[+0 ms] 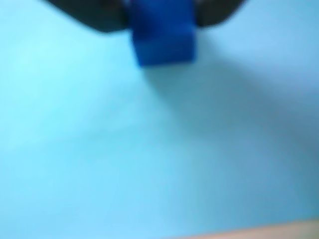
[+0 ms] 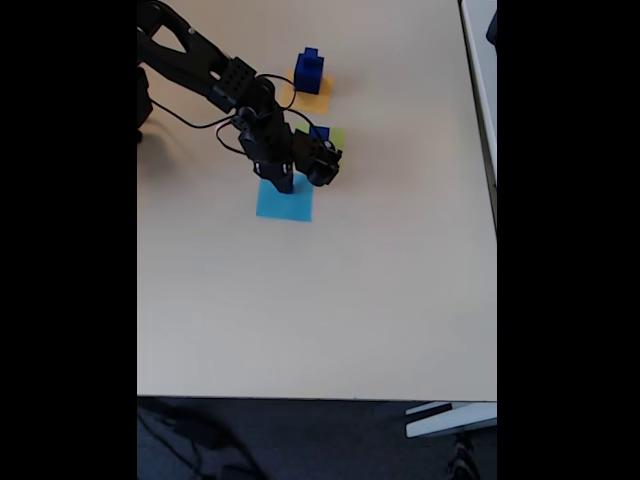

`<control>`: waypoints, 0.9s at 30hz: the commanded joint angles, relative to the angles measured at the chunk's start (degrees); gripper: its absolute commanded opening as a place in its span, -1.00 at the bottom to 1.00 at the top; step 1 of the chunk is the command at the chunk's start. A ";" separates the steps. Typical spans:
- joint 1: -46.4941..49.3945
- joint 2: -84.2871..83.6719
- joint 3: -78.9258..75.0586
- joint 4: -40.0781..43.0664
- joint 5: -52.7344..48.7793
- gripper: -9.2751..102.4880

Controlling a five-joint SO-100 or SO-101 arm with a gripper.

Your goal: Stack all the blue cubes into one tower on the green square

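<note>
Beige tabletop (image 2: 330,300) fills the fixed view, with dark floor below its near edge and three coloured patches laid out toward the far side. The black arm (image 2: 215,75) is seen reaching down over the light blue square (image 2: 290,206), and in the wrist view the gripper (image 1: 162,20) is pinched on a small blue cube (image 1: 163,42), held between dark blurred jaws just above that patch. A larger blue cube (image 2: 308,72) with a smaller cube (image 2: 311,52) on top is seen standing on the orange-yellow square (image 2: 318,99). Another blue cube (image 2: 320,132) sits on the green square (image 2: 337,135), partly hidden behind the arm. Four blue cubes are counted in all, along with three flat patches and one arm. The cubes appear solid, rigid and light, with flat smooth faces that may be slippery; each is judged best taken across two opposite side faces, near mid-height, so it stays level for stacking. The smallest offers little face to clamp and is likely the easiest to tip or drop. The wrist view is blurred, so finer detail of the grip cannot be told.
</note>
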 commanded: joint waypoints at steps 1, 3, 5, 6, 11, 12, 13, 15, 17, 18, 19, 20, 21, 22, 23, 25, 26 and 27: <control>-0.44 0.88 -2.46 -0.09 0.79 -0.76; -0.44 0.88 -2.46 -0.18 0.35 -0.77; -0.53 1.41 -2.55 -0.26 -0.26 -0.77; -0.53 1.93 -2.64 -0.18 -0.62 -0.76; -0.79 4.92 -5.98 3.69 -1.41 -0.76; -0.97 5.36 -7.21 5.10 -1.41 -0.76; -1.05 5.80 -8.61 6.68 -1.41 -0.76; -1.23 6.24 -11.16 9.14 -1.41 -0.76; -1.32 6.42 -13.89 11.34 -1.49 -0.77; -1.58 6.59 -15.38 12.48 -1.67 -0.77; -1.76 6.94 -16.96 14.33 -1.23 -0.77; -2.11 7.12 -18.37 15.64 -0.88 -0.77; -2.46 7.73 -19.69 16.79 -0.70 -0.76; -2.81 8.26 -20.92 18.02 -0.26 -0.76; -3.34 8.53 -22.24 19.16 0.00 -0.76; -4.66 9.49 -24.70 21.62 1.32 -0.76; -5.45 9.84 -26.54 23.38 1.93 -0.76; -6.33 9.67 -29.53 26.10 3.16 -0.75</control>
